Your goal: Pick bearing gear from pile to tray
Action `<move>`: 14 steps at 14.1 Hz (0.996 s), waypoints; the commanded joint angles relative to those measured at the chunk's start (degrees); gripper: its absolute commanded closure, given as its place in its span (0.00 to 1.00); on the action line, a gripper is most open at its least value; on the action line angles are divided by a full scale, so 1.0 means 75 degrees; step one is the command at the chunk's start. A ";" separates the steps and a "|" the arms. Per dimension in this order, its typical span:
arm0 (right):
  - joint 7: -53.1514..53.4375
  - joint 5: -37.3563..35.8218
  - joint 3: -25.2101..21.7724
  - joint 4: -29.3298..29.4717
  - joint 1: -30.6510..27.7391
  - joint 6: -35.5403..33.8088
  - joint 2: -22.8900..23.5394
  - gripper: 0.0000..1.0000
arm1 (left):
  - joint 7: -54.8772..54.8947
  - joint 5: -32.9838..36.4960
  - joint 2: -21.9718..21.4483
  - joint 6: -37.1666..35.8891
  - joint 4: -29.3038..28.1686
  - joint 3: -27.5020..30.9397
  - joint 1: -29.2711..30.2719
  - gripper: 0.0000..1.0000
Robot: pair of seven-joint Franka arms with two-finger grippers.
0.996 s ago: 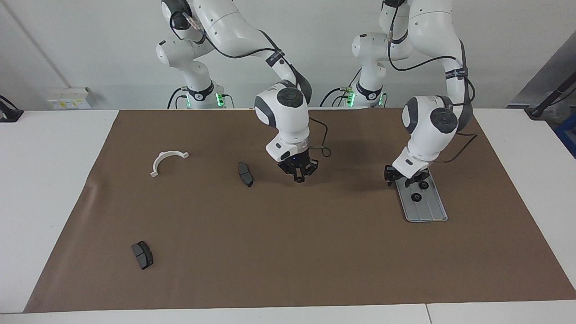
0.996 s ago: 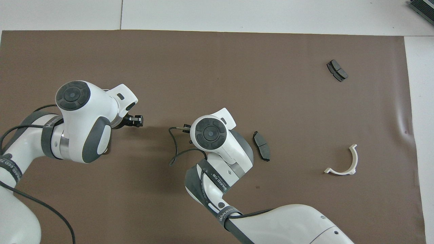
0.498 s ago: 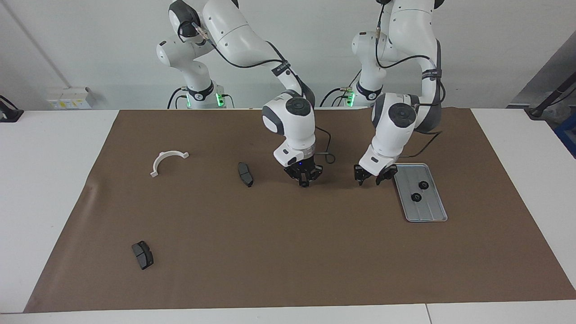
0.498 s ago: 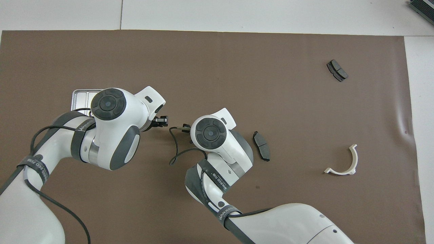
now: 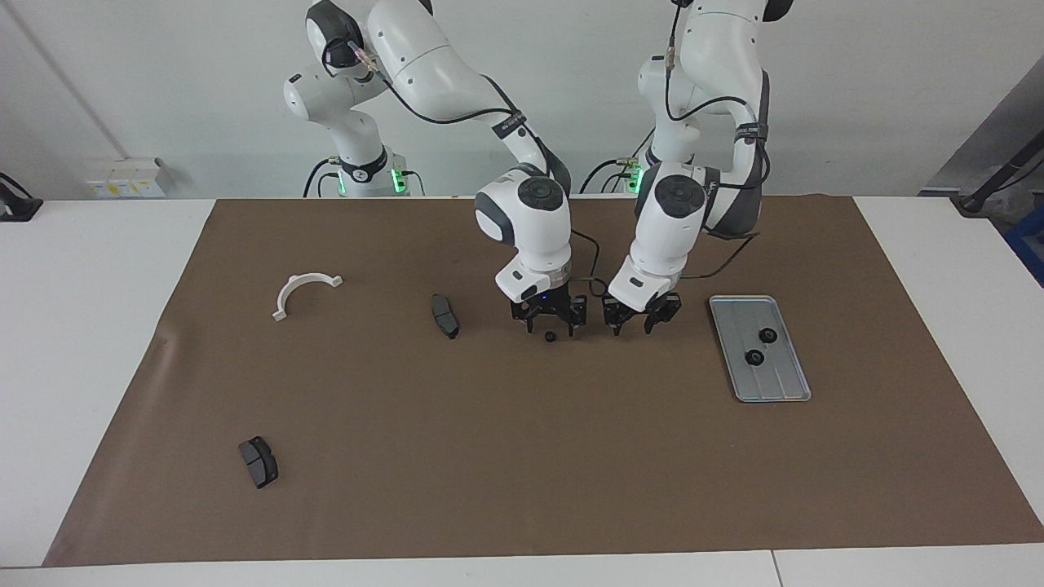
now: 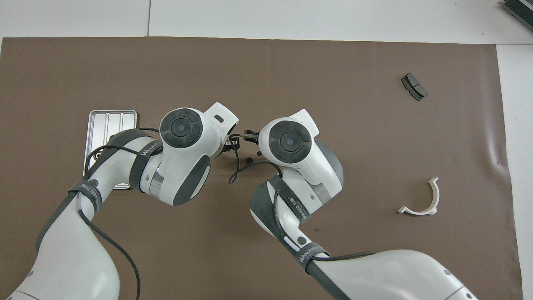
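Brown mat with a small black round part on it lies around both open, empty end effectors, right (image 5: 551, 325) and left (image 5: 634, 321) (side by side).

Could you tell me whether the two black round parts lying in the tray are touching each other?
Apart. The facing view shows the two black round parts lying on the tray with bare metal between them.

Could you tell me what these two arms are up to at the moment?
They are moving small black round parts onto the tray, where two parts already lie. A third part sits on the brown mat, just under the right hand, which is open and holds nothing. The left hand hangs beside it, also empty. Two grey pads and a white bracket lie apart toward the right arm's end.
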 commanded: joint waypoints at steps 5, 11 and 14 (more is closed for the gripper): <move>-0.2279 -0.0108 0.0125 -0.0103 -0.1470 -0.1059 -0.1047 0.00 | -0.0742 -0.0213 0.0702 0.0066 0.0710 0.0131 -0.0799 0.42; -0.3265 0.0056 0.0137 -0.0080 -0.2490 -0.1633 -0.1492 0.00 | -0.0895 -0.0213 0.0820 0.0336 0.0641 0.0131 -0.1057 0.48; -0.3743 0.0162 0.0137 -0.0068 -0.2970 -0.1809 -0.1750 0.00 | -0.0895 -0.0213 0.0855 0.0417 0.0594 0.0131 -0.1057 0.50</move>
